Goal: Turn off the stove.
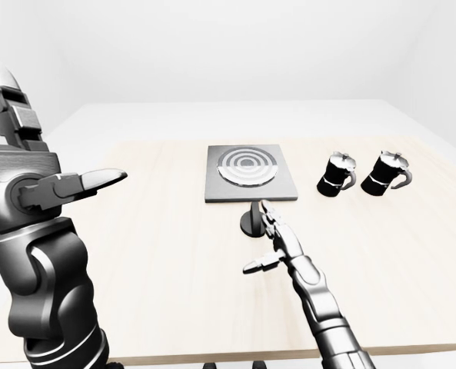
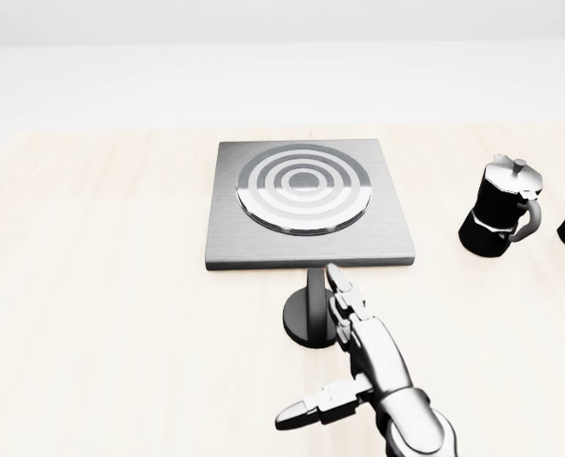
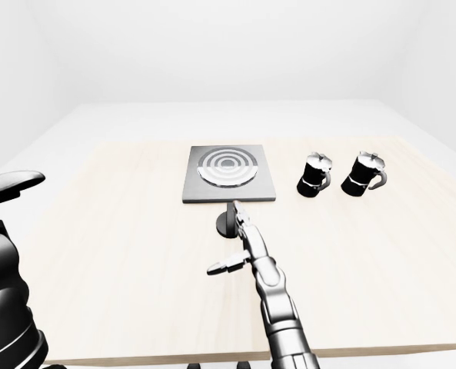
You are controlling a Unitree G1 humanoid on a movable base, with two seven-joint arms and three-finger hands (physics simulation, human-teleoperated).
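I've got my right hand (image 2: 344, 333) stretched out, fingers apart, seemingly touching the stove (image 2: 306, 202) knob (image 2: 311, 309) so I can turn it.

One stove (image 2: 306, 203) is counted near the middle of the table (image 1: 151, 254), bearing a single ringed burner plate (image 2: 304, 187). One dark knob (image 2: 310, 312) on a stalk is seen just beside its near edge. Two black moka pots (image 1: 336, 173) (image 1: 386, 172) are counted toward the table's right edge.
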